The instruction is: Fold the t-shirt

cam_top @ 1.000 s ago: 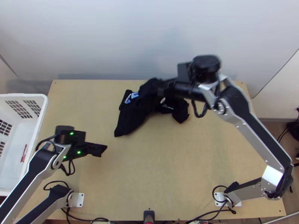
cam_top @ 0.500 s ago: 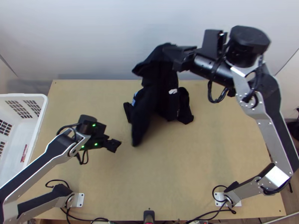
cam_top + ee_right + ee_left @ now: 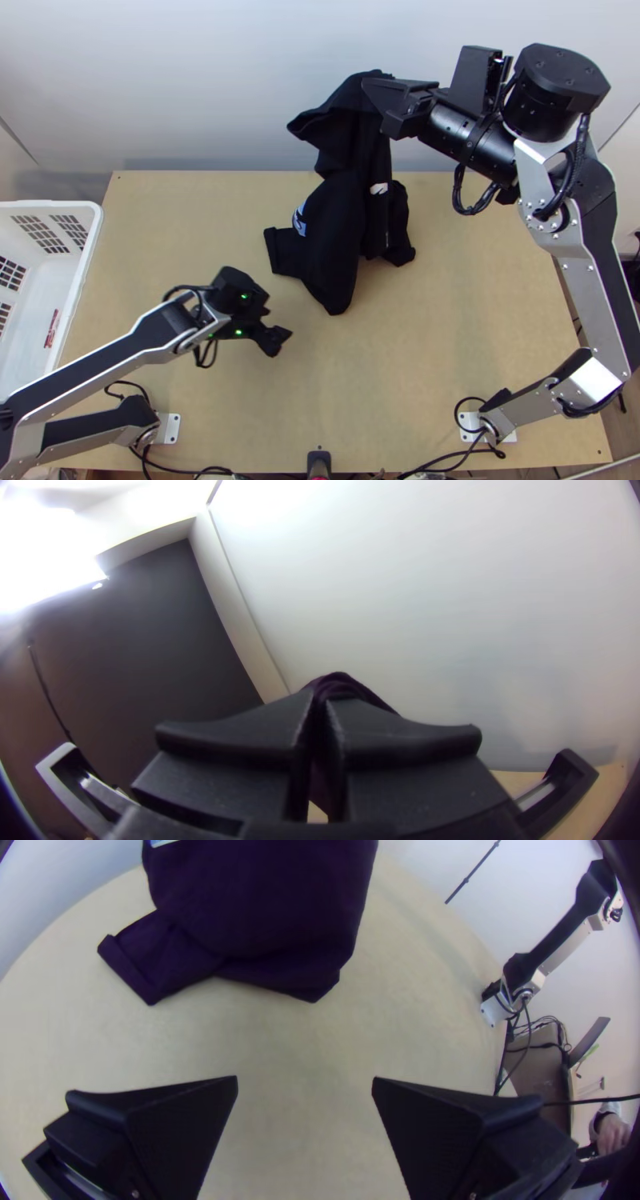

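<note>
one black t-shirt [image 3: 340,232], long axis far-to-near, lower end nearward, clamped part hidden in right gripper [image 3: 379,104], left gripper [image 3: 282,344] spread apart

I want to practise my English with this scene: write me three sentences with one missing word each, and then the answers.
1. The t-shirt is held by the ____ gripper.
2. The left gripper is not closed but ____.
3. The basket is ____ in colour.

Missing words: right; open; white.
</note>
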